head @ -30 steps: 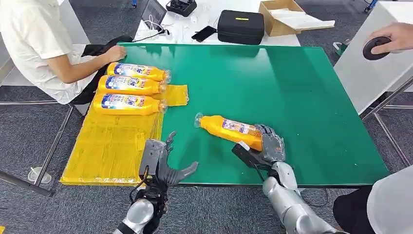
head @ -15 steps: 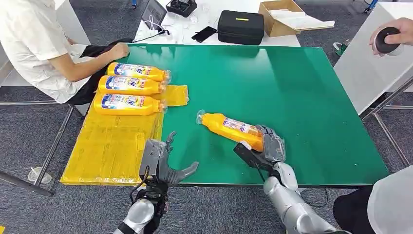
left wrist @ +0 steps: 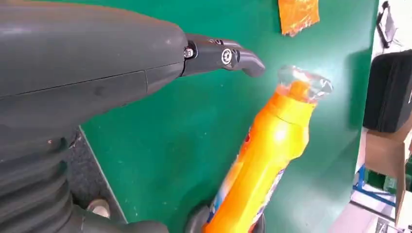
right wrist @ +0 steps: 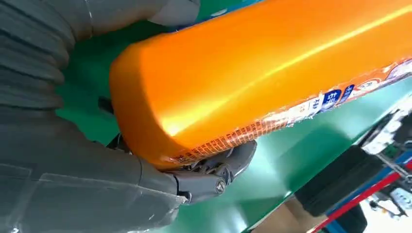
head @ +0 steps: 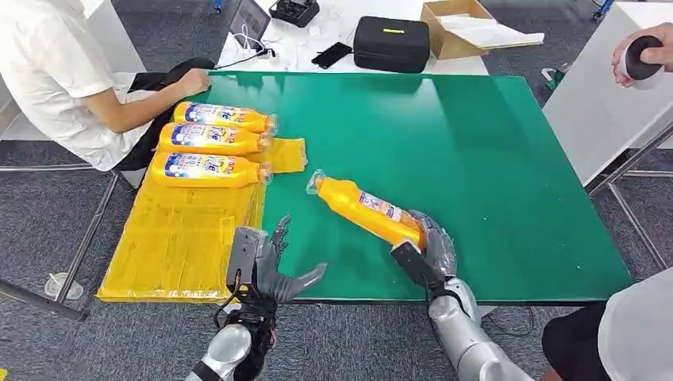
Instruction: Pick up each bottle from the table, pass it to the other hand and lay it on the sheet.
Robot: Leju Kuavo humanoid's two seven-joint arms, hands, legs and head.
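Head view, item one: orange bottle, gripped at its base end by the right hand, body slanting across the green table with its clear-capped neck aimed toward the left hand; whether the neck is lifted off the table surface cannot be told. That orientation reads as deliberate, since the free neck end is the part the receiving hand can close on for the pass. Right wrist view confirms the hold: fingers curl under the bottle's base while the thumb bears on the opposite side. Item two: left hand, fingers spread, holding nothing, poised near the table's front edge just beside the yellow sheet and apart from the bottle; in the left wrist view a dark fingertip sits near the cap without touching it. Item three: three bottles lying side by side at the far end of the sheet, caps all facing the table's middle, leaving the sheet's nearer stretch free for further bottles. Judged stage: handover not yet made. Also present: a seated person at the far-left corner, and a black case and cardboard box beyond the table.
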